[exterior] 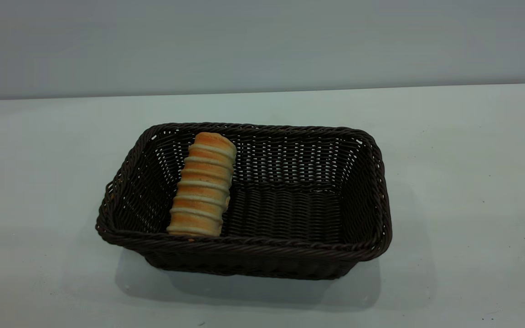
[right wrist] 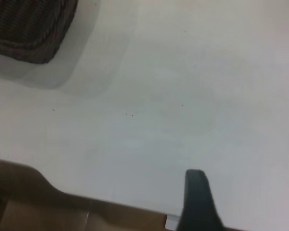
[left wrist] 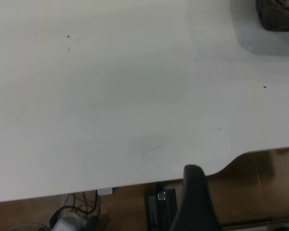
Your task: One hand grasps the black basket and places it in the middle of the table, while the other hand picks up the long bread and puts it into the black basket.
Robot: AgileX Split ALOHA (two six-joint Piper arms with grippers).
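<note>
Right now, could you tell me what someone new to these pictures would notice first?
The eye goes first to the black basket, a dark woven rectangle near the middle of the pale table. Next is the long bread, golden with pale ridges, inside the basket's left part, leaning up toward the far wall. Neither claw is near it; each wrist view shows only one dark finger over the table's edge.

dark brown-black woven black basket (exterior: pixel 290 255), golden-orange long bread (exterior: pixel 203 191) showing pale crosswise stripes, pale grey-white table (exterior: pixel 472 182)
</note>
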